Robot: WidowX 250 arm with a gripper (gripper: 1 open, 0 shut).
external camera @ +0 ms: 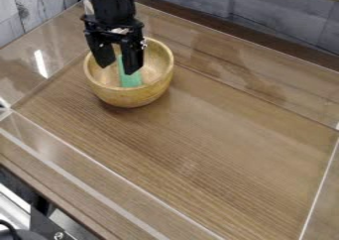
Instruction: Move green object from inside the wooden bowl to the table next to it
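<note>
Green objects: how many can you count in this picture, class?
1. The green object lies inside the wooden bowl, partly hidden behind the open hand.

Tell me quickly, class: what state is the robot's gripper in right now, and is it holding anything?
Gripper: open, jaws spread, pointing down into the wooden bowl over the green object; holding nothing yet.
</note>
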